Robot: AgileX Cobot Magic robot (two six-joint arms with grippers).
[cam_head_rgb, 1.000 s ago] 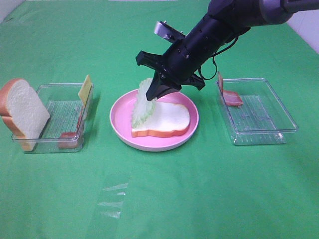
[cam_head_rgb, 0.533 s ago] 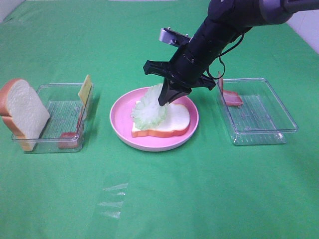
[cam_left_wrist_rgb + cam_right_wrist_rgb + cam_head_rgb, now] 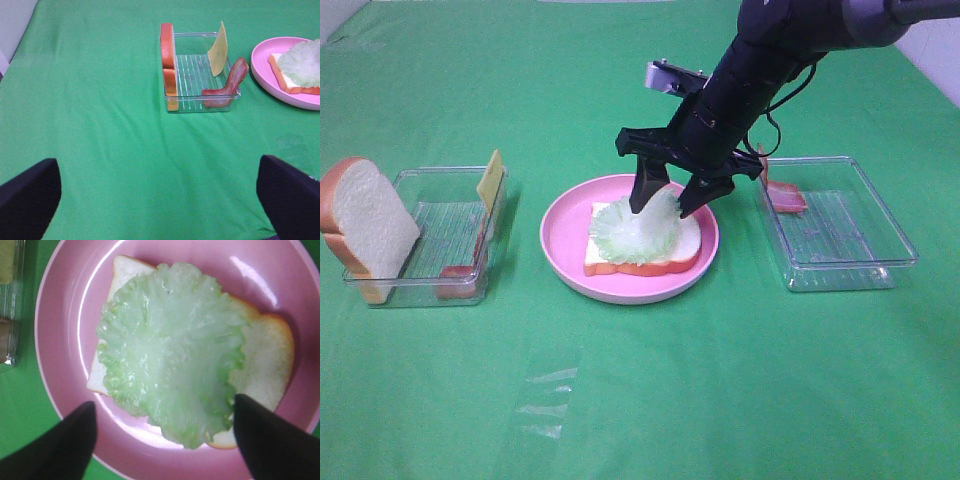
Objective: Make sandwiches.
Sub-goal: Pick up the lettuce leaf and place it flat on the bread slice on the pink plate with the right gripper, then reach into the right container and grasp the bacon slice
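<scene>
Lettuce leaf [image 3: 638,230] lies flat on bread slice [image 3: 684,238] in pink plate [image 3: 560,235] as first filling layer; right gripper [image 3: 663,207] above it, jaws apart, empty; left gripper [image 3: 160,196] likewise spread.

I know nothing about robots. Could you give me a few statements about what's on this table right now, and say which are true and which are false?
1. The lettuce lies on the bread on the plate. True.
2. The right hand is clamped shut on the lettuce. False: its jaws stand open over it.
3. The cheese lies on the plate. False: it stands in the left tray.
4. The right tray holds bacon. True.
</scene>
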